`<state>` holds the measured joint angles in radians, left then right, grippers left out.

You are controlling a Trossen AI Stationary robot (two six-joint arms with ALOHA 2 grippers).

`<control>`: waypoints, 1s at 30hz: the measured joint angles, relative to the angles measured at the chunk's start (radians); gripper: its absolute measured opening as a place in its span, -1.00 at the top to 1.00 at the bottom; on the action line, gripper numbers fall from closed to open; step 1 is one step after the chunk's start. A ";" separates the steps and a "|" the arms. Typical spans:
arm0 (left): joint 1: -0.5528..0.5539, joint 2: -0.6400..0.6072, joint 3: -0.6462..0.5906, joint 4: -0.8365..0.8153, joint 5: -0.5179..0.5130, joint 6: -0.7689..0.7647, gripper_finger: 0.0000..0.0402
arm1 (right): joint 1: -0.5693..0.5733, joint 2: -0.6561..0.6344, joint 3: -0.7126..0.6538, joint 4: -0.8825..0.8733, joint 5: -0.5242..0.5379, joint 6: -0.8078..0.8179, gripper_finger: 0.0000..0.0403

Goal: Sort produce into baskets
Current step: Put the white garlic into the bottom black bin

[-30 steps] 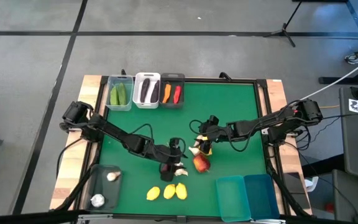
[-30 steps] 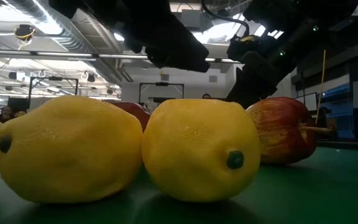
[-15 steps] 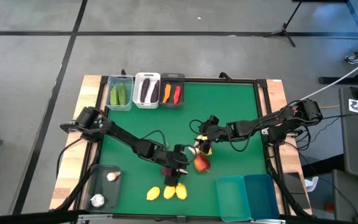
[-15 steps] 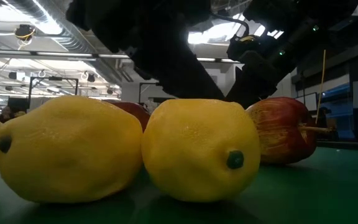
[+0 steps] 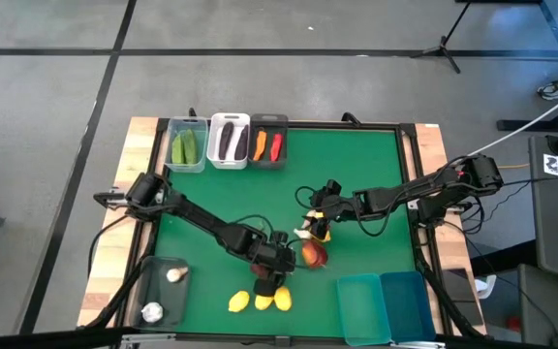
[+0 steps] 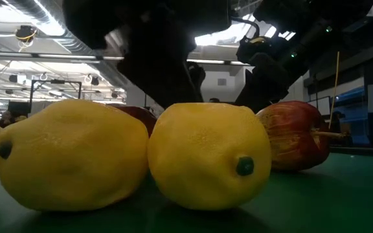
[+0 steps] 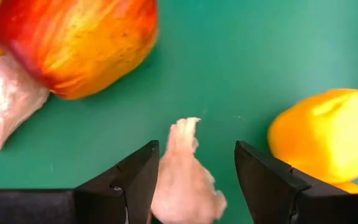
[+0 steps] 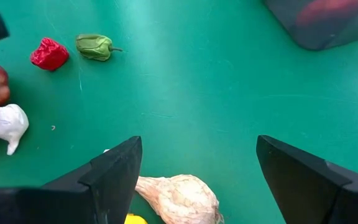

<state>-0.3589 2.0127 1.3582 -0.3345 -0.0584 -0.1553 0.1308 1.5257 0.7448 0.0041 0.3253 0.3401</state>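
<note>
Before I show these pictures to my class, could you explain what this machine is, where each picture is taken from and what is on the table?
It is a robot with two dark arms at a green table, sorting toy produce into bins. One picture looks straight down, one looks level across the tabletop, and two come from cameras on the wrists. The left gripper has its jaws half open above a garlic bulb, close to the lemons and a red fruit. The right gripper hangs with open jaws over another garlic bulb. At the far edge, three bins already hold cucumbers, eggplants, a carrot and a chili. Two teal bins are at the near edge.
</note>
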 joint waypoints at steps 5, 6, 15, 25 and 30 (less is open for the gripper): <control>-0.010 0.001 0.014 -0.009 0.001 0.004 -0.02 | 0.000 0.000 0.000 0.000 0.000 0.000 -0.57; -0.009 0.001 0.013 -0.016 0.001 0.004 -0.02 | 0.000 0.000 0.000 0.000 0.000 0.000 -0.57; 0.019 0.001 0.013 -0.006 -0.001 0.000 -0.02 | 0.000 0.000 0.000 0.000 0.000 0.000 -0.57; 0.020 0.001 0.013 0.038 0.014 0.001 -0.02 | 0.000 0.000 0.000 0.000 0.000 0.000 -0.57; 0.020 0.025 0.012 0.051 0.028 0.000 -0.02 | 0.000 0.000 0.000 0.000 0.000 0.000 -0.57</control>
<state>-0.3386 2.0379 1.3701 -0.2838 -0.0299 -0.1553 0.1307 1.5257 0.7448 0.0040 0.3252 0.3397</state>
